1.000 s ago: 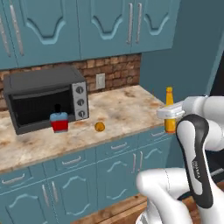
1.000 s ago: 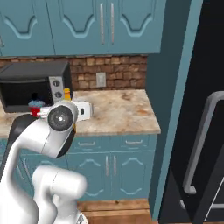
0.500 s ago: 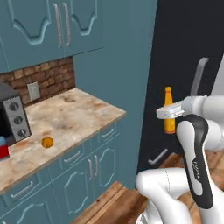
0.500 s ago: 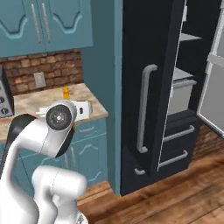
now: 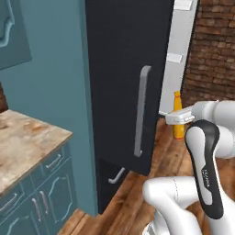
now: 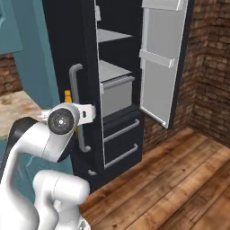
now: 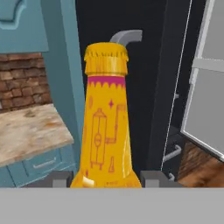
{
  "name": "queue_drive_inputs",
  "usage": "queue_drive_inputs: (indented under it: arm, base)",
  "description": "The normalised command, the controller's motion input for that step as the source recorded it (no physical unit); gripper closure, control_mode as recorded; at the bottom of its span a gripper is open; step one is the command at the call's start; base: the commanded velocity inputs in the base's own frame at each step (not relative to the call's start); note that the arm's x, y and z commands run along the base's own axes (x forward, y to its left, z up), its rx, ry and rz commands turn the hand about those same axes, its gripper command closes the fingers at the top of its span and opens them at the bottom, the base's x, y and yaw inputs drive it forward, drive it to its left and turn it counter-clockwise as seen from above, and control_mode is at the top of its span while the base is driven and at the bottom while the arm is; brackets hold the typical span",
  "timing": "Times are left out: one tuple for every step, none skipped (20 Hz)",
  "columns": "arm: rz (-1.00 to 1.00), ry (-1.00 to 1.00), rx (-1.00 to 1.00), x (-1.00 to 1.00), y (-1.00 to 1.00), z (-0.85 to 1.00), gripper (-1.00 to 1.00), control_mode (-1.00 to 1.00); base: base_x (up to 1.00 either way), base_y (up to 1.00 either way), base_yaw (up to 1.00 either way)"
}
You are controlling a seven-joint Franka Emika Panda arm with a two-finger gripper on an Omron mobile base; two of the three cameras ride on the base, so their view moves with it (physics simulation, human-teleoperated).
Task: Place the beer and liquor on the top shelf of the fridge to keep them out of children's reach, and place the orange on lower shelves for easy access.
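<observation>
While the arm carries its load upright, the base has swung round: a second ago it faced the tabletop with the oven, the liquor and the orange, and now the fridge [image 6: 112, 81] stands straight ahead, its right door [image 6: 161, 58] hanging open so the grey shelves show. That tells me the carry is nearly over and the placing step comes next, with the liquor and orange left for later trips. The beer [image 7: 106, 127] sits clamped in the pincer [image 7: 106, 178], the two fingertips pressed against the upper body on either side, closed only as far as the bottle's width allows, neck and yellow cap rising above them. From the left I see the beer out at the end of the arm, in front of the open door; from the right it peeks out behind the wrist, beside the bar handle [image 6: 77, 105]. The top shelf [image 6: 113, 36] lies higher than the bottle and farther in, so I judge the arm must lift and reach forward past the partly open left door.
</observation>
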Motion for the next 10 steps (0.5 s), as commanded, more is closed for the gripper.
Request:
queue_drive_inputs:
  arm:
    - [0.00, 0.00, 0.00, 0.00, 0.00, 0.00, 1.00, 1.00]
    - [0.00, 0.00, 0.00, 0.00, 0.00, 0.00, 1.00, 1.00]
    - [0.00, 0.00, 0.00, 0.00, 0.00, 0.00, 1.00, 1.00]
    - [0.00, 0.00, 0.00, 0.00, 0.00, 0.00, 1.00, 1.00]
    - [0.00, 0.00, 0.00, 0.00, 0.00, 0.00, 1.00, 1.00]
    - [0.00, 0.00, 0.00, 0.00, 0.00, 0.00, 1.00, 1.00]
    - [0.00, 0.00, 0.00, 0.00, 0.00, 0.00, 1.00, 1.00]
    - [0.00, 0.00, 0.00, 0.00, 0.00, 0.00, 1.00, 1.00]
    - [0.00, 0.00, 0.00, 0.00, 0.00, 0.00, 1.00, 1.00]
    - [0.00, 0.00, 0.00, 0.00, 0.00, 0.00, 1.00, 1.00]
  base:
    - [0.39, -0.86, -0.36]
    - [0.42, -0.88, -0.36]
    - [0.42, -0.88, -0.36]
    - [0.42, -0.90, -0.37]
    - [0.41, -0.91, -0.37]
    - [0.42, -0.89, -0.37]
    - [0.44, -0.83, -0.34]
    - [0.48, -0.69, -0.28]
    - [0.55, -0.49, -0.16]
    - [0.56, -0.40, -0.04]
